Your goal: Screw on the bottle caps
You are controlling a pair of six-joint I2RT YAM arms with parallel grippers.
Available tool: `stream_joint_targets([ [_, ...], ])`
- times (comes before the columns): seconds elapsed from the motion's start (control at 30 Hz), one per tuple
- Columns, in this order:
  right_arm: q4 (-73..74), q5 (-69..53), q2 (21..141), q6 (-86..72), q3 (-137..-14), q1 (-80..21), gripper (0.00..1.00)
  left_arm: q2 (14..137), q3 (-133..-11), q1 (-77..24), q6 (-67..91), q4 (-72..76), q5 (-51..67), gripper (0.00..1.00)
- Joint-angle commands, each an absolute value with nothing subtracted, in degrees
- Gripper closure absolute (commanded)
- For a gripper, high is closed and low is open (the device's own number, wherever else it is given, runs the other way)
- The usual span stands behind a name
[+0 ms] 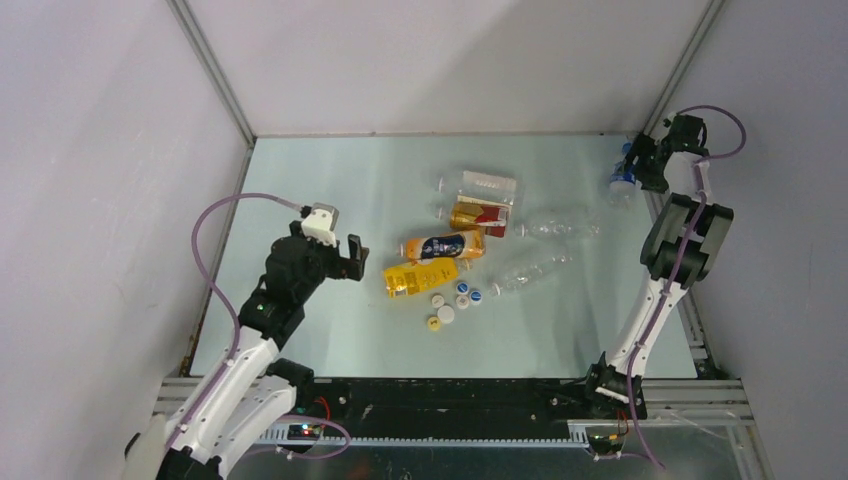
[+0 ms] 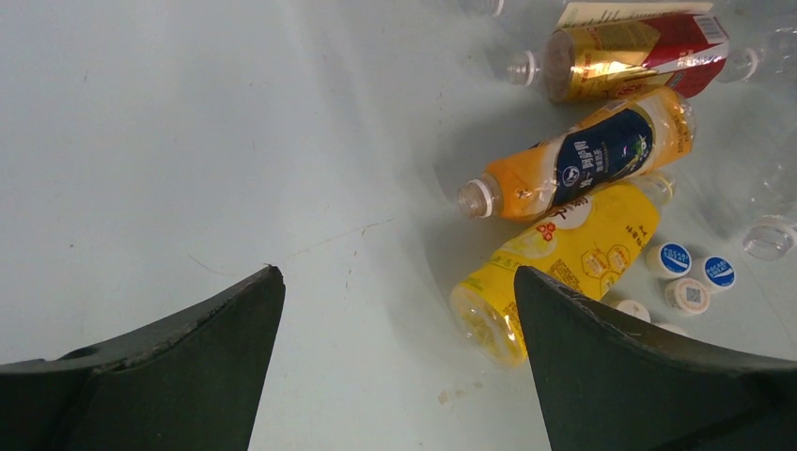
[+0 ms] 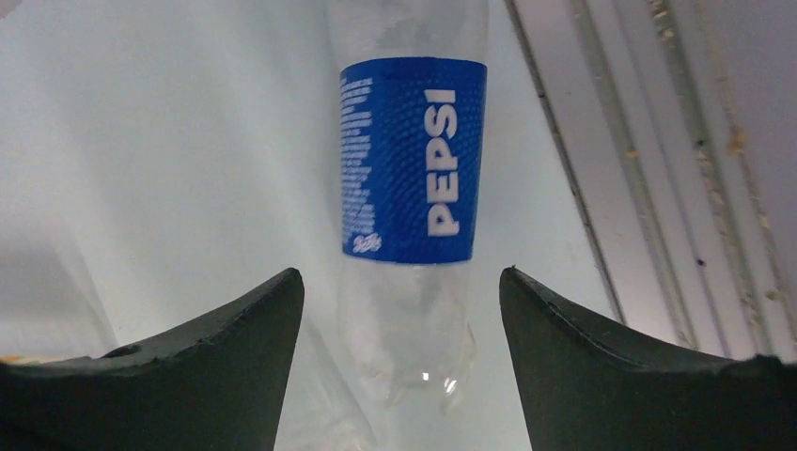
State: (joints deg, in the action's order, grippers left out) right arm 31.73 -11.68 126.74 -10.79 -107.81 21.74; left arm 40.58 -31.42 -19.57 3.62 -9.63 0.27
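Pale green table (image 1: pixel 300 340), faintly scratched. Carries at centre a cluster of bottles lying down: yellow bottle (image 1: pixel 420 277), orange bottle (image 1: pixel 445 246), gold-and-red bottle (image 1: pixel 478 217), clear bottles (image 1: pixel 545 225) toward 3 o'clock. Loose caps (image 1: pixel 462 300) at cluster's 6 o'clock. Blue-label bottle (image 1: pixel 622 180) well apart at 2 o'clock.

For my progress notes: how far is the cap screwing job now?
Done: nothing clearly; I cannot tell if the Pepsi bottle inside the open right claw is capped. In hand: nothing; the left claw is open too. Left: the caps lie loose beside the yellow bottle, and the orange bottle has a bare neck.
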Motion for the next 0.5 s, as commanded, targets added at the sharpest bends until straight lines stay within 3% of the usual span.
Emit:
stream_joint_targets([
  [0.0,33.42,-15.44,131.75,-12.35,-113.50,21.43,0.22,41.88,-34.34,-18.99,4.67,-8.53,0.76,0.00],
  [0.13,36.50,-13.75,135.60,-13.79,-118.15,21.56,0.25,43.21,-35.14,-19.03,14.01,-7.59,-3.17,0.00],
  [0.27,39.80,-13.36,138.49,-13.82,-122.15,21.54,0.37,41.74,-37.61,-18.99,17.47,-11.01,-2.56,0.00],
  [0.37,39.07,-14.36,136.03,-14.19,-120.32,21.53,0.48,40.12,-37.46,-18.98,15.05,-11.19,-0.85,0.00],
  [0.47,36.68,-14.61,129.43,-14.09,-115.32,21.20,0.53,40.69,-39.56,-18.98,17.19,-13.04,-2.53,0.00],
])
